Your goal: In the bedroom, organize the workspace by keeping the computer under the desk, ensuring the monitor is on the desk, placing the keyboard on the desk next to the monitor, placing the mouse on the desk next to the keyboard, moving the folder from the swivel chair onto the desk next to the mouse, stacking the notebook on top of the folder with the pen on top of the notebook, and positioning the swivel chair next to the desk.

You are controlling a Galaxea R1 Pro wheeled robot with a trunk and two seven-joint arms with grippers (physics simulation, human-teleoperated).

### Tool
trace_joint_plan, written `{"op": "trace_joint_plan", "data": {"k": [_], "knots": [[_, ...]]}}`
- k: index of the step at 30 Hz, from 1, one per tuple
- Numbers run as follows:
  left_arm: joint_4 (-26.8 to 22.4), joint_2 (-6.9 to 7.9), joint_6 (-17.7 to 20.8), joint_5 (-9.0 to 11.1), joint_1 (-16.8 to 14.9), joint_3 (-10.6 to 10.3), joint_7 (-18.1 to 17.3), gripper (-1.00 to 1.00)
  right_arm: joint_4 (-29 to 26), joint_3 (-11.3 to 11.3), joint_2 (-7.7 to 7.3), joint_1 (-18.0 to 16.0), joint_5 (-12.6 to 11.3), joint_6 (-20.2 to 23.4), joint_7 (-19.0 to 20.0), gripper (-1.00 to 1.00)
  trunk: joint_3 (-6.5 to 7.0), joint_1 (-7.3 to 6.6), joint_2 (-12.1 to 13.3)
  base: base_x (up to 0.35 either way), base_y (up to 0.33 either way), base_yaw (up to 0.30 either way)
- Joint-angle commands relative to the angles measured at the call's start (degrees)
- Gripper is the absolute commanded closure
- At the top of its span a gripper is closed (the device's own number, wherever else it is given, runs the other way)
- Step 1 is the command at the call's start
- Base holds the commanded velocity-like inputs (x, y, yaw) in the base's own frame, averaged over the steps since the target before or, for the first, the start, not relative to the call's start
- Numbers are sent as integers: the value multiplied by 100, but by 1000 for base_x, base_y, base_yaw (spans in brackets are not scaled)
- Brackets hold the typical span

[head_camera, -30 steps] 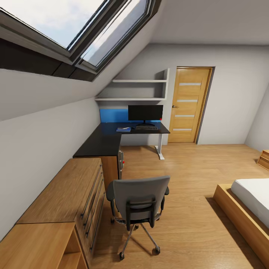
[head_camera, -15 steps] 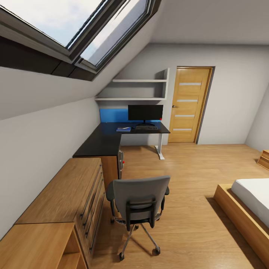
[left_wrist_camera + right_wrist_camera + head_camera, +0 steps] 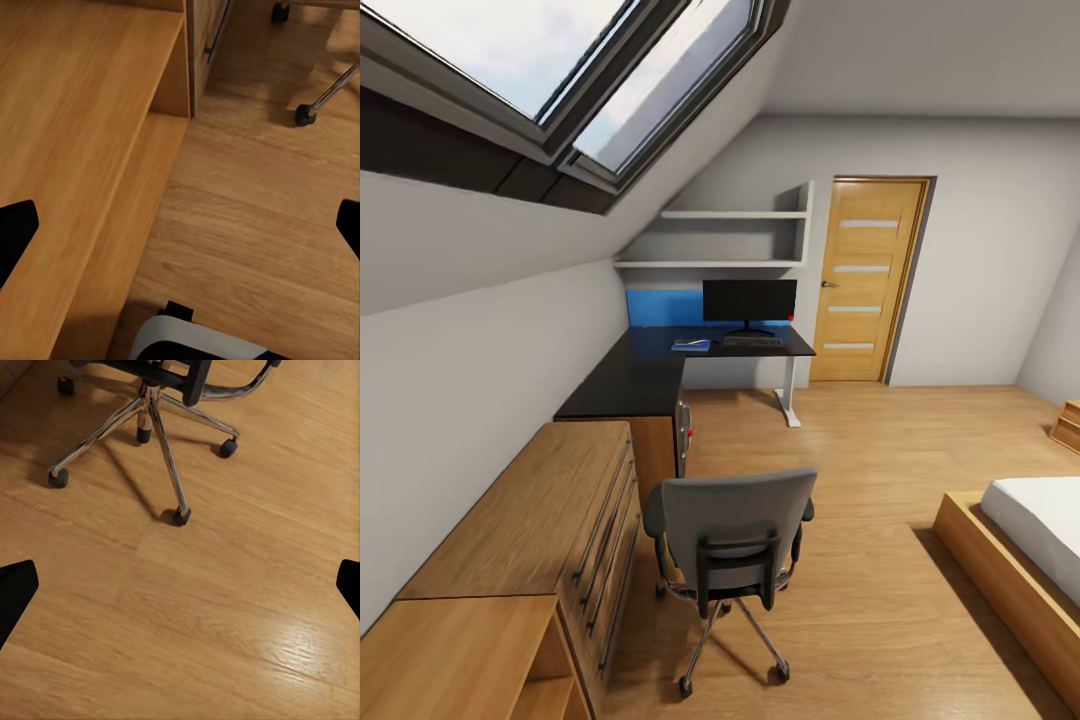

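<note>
The swivel chair (image 3: 732, 532) stands close ahead on the floor, its grey backrest towards me; its star base (image 3: 154, 412) is in the right wrist view. Far back, the black L-shaped desk (image 3: 642, 378) carries the monitor (image 3: 749, 301), the keyboard (image 3: 752, 342) in front of it and the blue folder (image 3: 691, 346) to the keyboard's left. Notebook, pen and mouse are too small to tell. The computer (image 3: 683, 436) stands under the desk's near end. My left gripper (image 3: 180, 232) and right gripper (image 3: 180, 589) are open and hold nothing, well above the floor.
A light wooden drawer chest (image 3: 550, 510) and a low open shelf unit (image 3: 82, 120) line the left wall under the sloped roof window. A bed (image 3: 1025, 545) on a wooden frame stands at the right. A wooden door (image 3: 867, 282) is in the back wall. Bare wood floor lies between.
The head view has shifted very slightly; the chair and the things on the desk have kept their places.
</note>
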Motion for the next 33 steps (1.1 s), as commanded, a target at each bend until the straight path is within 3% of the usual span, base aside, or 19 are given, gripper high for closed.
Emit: {"op": "trace_joint_plan", "data": {"k": [1, 33], "knots": [[1, 4, -5, 34, -5, -48, 29, -100, 7, 49, -1, -5, -16, -10, -31, -100, -30, 25, -51, 0, 0, 0], [-20, 16, -4, 45, -5, -44, 79, -100, 7, 49, 3, -5, 2, -9, -39, -100, -604, 728, -1335, 0, 0, 0]]}}
